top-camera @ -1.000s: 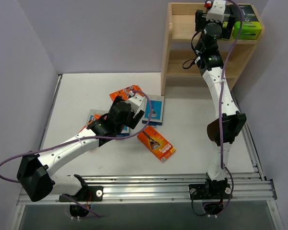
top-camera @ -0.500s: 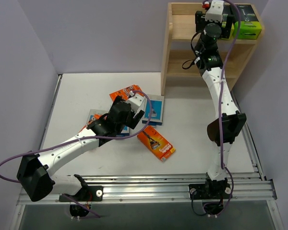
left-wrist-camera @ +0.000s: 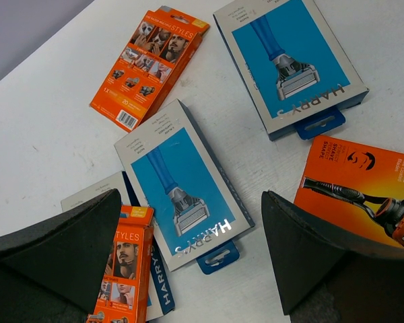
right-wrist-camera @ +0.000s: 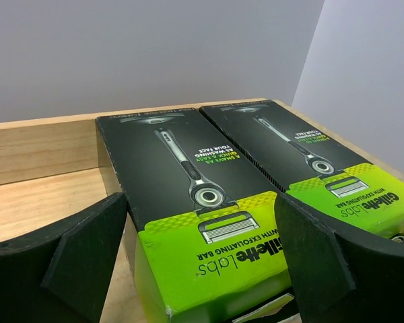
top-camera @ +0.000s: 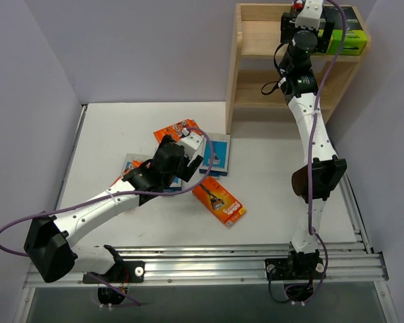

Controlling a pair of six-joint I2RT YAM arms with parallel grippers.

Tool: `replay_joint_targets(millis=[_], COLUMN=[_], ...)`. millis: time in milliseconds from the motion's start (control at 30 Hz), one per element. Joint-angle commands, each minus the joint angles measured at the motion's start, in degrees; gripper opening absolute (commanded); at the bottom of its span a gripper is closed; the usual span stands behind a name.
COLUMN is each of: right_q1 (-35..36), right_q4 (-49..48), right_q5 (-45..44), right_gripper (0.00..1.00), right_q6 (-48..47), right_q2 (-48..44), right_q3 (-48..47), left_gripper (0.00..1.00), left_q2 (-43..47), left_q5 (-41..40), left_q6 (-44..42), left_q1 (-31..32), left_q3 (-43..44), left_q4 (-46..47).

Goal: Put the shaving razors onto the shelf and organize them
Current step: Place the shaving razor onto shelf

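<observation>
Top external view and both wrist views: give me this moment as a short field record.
shelf: light wooden two-tier shelf
top tier: two black boxes with lime-green ends, side by side
white table: three flat orange packs, three flat light-blue cards
left jaws: open, above a light-blue card
right jaws: astride the left black box in its view, grip unclear

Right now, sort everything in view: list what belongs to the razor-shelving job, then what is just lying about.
Job:
- wooden shelf
- two black boxes with green ends, on its top tier
- three blue cards on the table
- three orange packs on the table

Just there:
- purple cables
- metal rail at the table's near edge
</observation>
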State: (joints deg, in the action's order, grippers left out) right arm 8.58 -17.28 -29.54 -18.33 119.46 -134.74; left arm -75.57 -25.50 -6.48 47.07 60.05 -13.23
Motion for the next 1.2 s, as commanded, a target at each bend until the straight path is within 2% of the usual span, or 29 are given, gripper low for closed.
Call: replay_joint_targets(millis=[0, 133, 400, 633, 1167], right_q1=[-1.6, -1.9, -1.3, -0.1, 1.9], right_q4=[1.2, 1.2, -0.4, -7.6, -14.7], right_q5=[-0.9, -0.5, -0.3, -0.4, 0.6], right_gripper=[0.85, 0.86, 1.0, 1.0, 1.0], right_q6=[1.9, 2.1, 1.8, -0.7, -4.2], right_q2=[1.9, 2.1, 0.5, -3.2, -7.7], right_q3=[-1.3, -1.0, 1.0, 5.9, 10.5], left_gripper=[0.94, 0.94, 0.94, 0.94, 0.94], left_q2=[-0.3, -0.6, -0.8, -0.6, -0.2], left_q5=[0.4, 0.5, 0.6, 1.0, 1.4], left_q6=[0.4, 0.4, 0.5, 0.6, 0.8], left_q1=[-0.3, -0.3, -0.3, -0.3, -0.3], left_q3=[3.0, 3.1, 3.3, 3.6, 3.8], left_q4=[-0.1, -0.3, -0.7, -0.9, -1.2])
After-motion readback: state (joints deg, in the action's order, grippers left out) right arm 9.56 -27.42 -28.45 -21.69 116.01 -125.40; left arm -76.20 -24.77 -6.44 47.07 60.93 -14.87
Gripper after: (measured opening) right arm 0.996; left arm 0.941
